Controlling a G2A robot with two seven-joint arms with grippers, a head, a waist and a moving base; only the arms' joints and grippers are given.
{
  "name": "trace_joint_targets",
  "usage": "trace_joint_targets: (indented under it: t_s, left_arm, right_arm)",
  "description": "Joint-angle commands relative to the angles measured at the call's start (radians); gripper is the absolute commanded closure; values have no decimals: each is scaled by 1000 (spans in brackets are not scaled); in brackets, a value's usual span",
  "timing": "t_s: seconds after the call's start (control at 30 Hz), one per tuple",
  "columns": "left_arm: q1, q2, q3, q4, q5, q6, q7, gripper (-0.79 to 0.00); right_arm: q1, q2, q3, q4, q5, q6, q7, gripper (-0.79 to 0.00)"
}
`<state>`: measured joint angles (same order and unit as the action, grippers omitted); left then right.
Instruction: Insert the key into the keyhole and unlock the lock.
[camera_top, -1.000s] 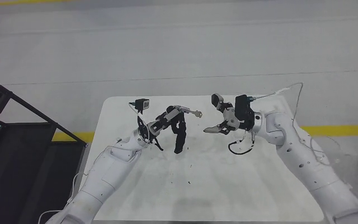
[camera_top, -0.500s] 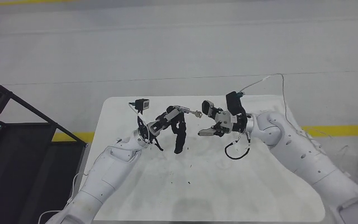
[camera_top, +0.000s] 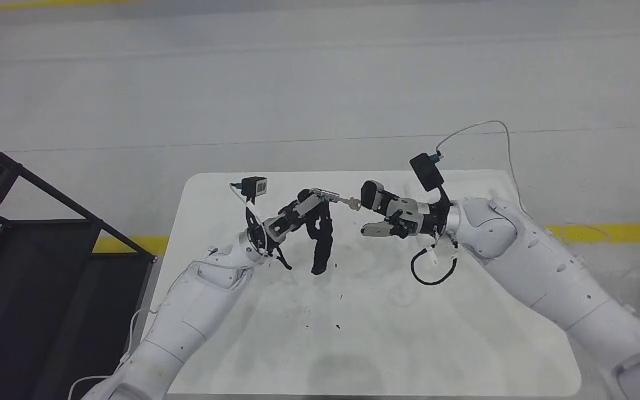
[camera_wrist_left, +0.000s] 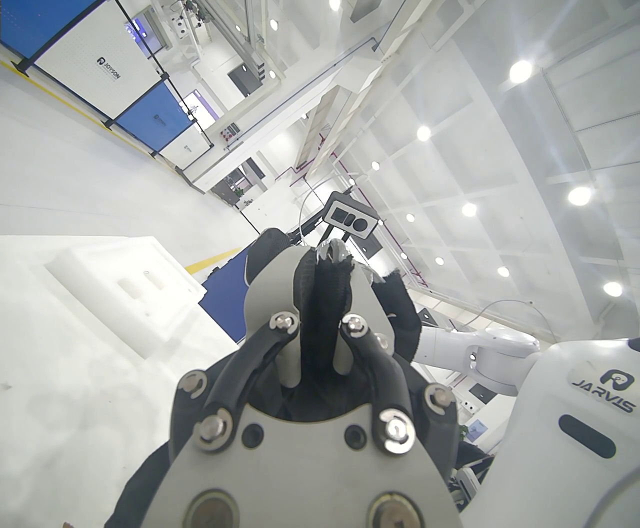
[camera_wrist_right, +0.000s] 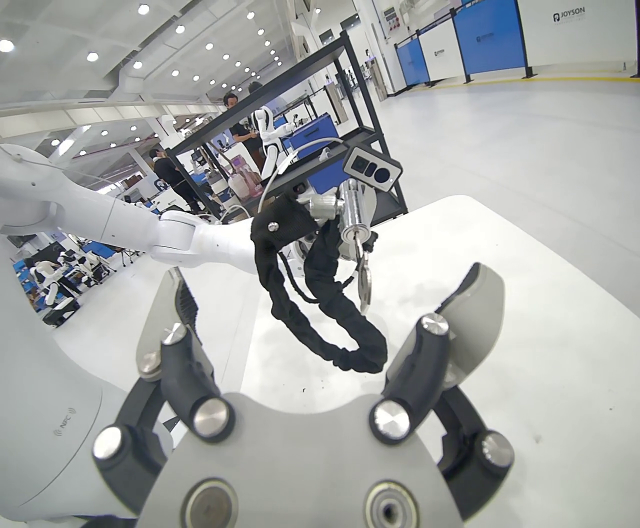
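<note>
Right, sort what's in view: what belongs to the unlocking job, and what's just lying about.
For the job:
lock, clamped in the left gripper
key, sticking out of the lock
right gripper, open, near the key

Lying about:
white block with slots
black rack beside the table
yellow floor line

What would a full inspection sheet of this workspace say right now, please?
Surface: white table, with a few dark specks.
Job's things: lock, a silver cylinder on a black sleeved loop, held above the table; key sits in its keyhole.
Clutter: white block with slots at the table's edge.
Hands: left hand shut on the lock; right hand open, facing the key.
Cables: grey cable arcs off the right wrist; black wire hangs under it.
Surroundings: black rack beside the table; yellow floor line.
</note>
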<state>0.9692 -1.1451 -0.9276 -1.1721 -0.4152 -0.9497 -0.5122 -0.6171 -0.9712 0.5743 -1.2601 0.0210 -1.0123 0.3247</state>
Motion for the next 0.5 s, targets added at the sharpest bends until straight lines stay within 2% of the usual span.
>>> trace_joint_targets:
  t_s: [0.0, 0.47]
  left_arm:
    - [0, 0, 0, 0, 0, 0, 0, 0]
    - [0, 0, 0, 0, 0, 0, 0, 0]
  right_arm:
    - [1, -6, 1, 2, 10, 0, 20, -785]
    - [1, -21, 25, 24, -15, 0, 57, -785]
